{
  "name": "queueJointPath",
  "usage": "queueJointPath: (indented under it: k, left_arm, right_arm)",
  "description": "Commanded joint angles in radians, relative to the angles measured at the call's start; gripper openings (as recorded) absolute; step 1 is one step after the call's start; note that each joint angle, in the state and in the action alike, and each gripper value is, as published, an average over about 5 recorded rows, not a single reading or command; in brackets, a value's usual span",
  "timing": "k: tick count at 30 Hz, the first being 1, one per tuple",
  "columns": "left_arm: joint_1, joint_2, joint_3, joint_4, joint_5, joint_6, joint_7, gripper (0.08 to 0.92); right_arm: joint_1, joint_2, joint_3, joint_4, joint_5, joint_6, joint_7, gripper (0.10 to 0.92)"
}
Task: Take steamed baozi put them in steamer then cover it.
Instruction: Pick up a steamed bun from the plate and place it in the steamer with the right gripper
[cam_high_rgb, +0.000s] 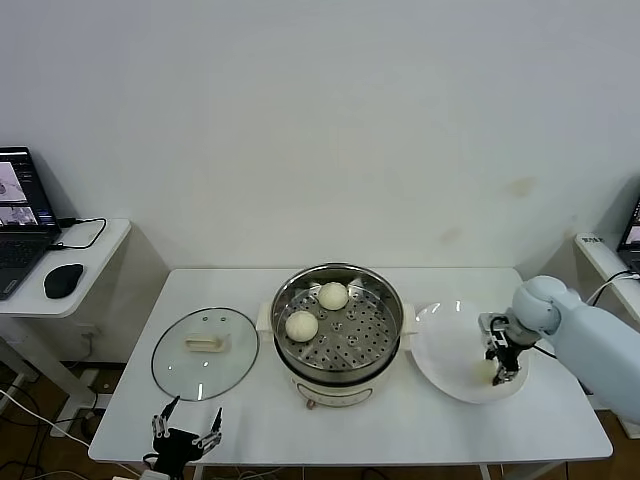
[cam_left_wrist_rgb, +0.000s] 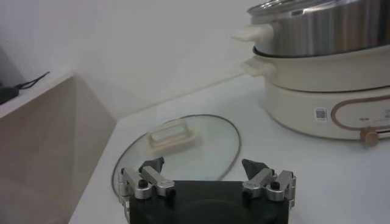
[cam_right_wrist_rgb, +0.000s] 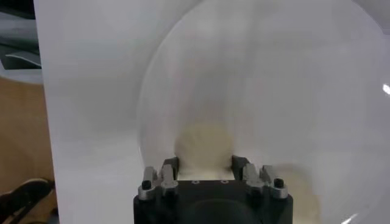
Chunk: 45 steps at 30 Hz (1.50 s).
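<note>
On the white table (cam_high_rgb: 400, 420), steamer (cam_high_rgb: 375, 325) holds two baozi (cam_high_rgb: 302, 325). Cover (cam_high_rgb: 205, 352) lies flat just ahead of the left gripper (cam_high_rgb: 186, 424), fingers spread wide. Over the plate (cam_high_rgb: 440, 350), right gripper (cam_high_rgb: 502, 373) clamps a third baozi (cam_right_wrist_rgb: 204, 146) between its fingers.

Steamer (cam_high_rgb: 338, 322) top open w/ free holes at front/right; cover (cam_high_rgb: 205, 351) lies apart.

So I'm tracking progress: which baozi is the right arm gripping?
The baozi on the white plate, clamped in the right gripper jaws; of the other three visible buns, two sit in the steamer and one on the plate.
</note>
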Motion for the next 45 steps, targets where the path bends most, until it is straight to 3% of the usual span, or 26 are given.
queueJointPath:
  k: [1, 7, 14, 21, 26, 38, 45]
  left_arm:
    - [-0.020, -0.001, 0.001, 0.006, 0.003, -0.004, -0.012, 0.823]
    - [-0.028, -0.003, -0.004, 0.007, 0.008, -0.013, -0.024, 0.823]
    - [-0.025, -0.015, -0.015, -0.001, 0.022, -0.031, -0.043, 0.823]
    - [-0.021, -0.029, -0.029, -0.021, 0.001, -0.036, -0.056, 0.823]
    - [-0.013, -0.036, -0.034, -0.024, -0.012, -0.039, -0.068, 0.823]
    - [-0.006, -0.047, -0.040, -0.035, -0.018, -0.041, -0.077, 0.823]
    - [-0.003, -0.046, -0.042, -0.030, -0.028, -0.041, -0.077, 0.823]
  right_arm:
    - [0.162, -0.042, -0.035, 0.066, 0.111, -0.021, -0.019, 0.535]
    - [0.470, 0.045, -0.184, 0.065, 0.266, -0.020, -0.058, 0.535]
    - [0.706, 0.269, -0.292, -0.040, 0.407, 0.037, -0.101, 0.532]
    - [0.754, 0.472, -0.345, -0.149, 0.476, 0.343, -0.119, 0.526]
    - [0.736, 0.520, -0.367, -0.093, 0.437, 0.493, -0.129, 0.526]
    - [0.633, 0.536, -0.392, 0.080, 0.110, 0.758, -0.095, 0.526]
    - [0.611, 0.519, -0.456, 0.158, 0.095, 0.825, -0.077, 0.527]
